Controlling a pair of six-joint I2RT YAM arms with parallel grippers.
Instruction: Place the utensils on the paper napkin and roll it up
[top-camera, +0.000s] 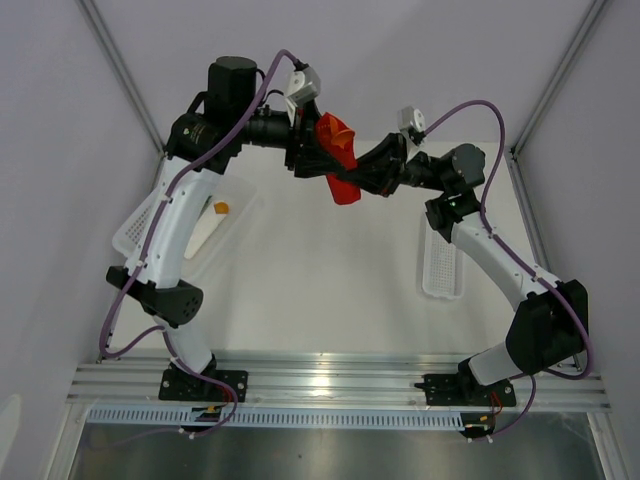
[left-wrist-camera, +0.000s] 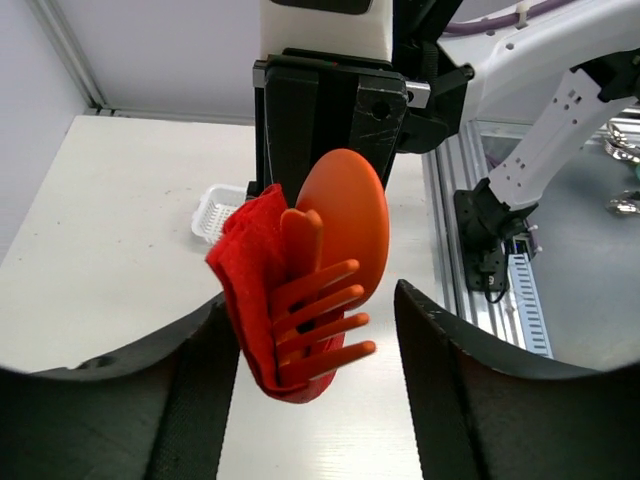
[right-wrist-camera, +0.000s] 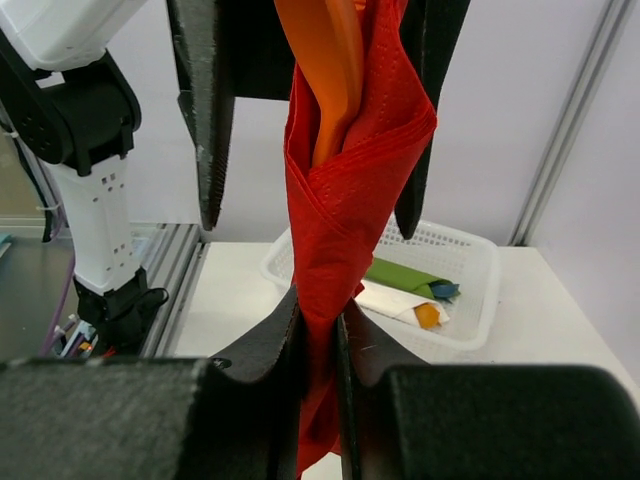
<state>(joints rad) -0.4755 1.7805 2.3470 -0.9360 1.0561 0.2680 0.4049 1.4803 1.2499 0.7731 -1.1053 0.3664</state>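
Note:
The paper napkin (top-camera: 337, 150) is a narrow red roll held in the air at the back centre. My right gripper (right-wrist-camera: 318, 312) is shut on its lower part (right-wrist-camera: 340, 200). The utensils stick out of the roll's end: an orange fork (left-wrist-camera: 318, 318) and a spoon (left-wrist-camera: 346, 222) in the left wrist view, and an orange handle (right-wrist-camera: 330, 70) in the right wrist view. My left gripper (left-wrist-camera: 310, 298) is open. Its fingers (left-wrist-camera: 190, 400) stand on either side of the roll's end (left-wrist-camera: 250, 290), which lies close to the left one.
A white basket (top-camera: 140, 225) at the left holds a white roll with an orange end (top-camera: 212, 225). The right wrist view also shows a green roll (right-wrist-camera: 405, 275) in it. A white perforated tray (top-camera: 441, 262) lies at the right. An aluminium rail (top-camera: 330, 385) runs along the near edge.

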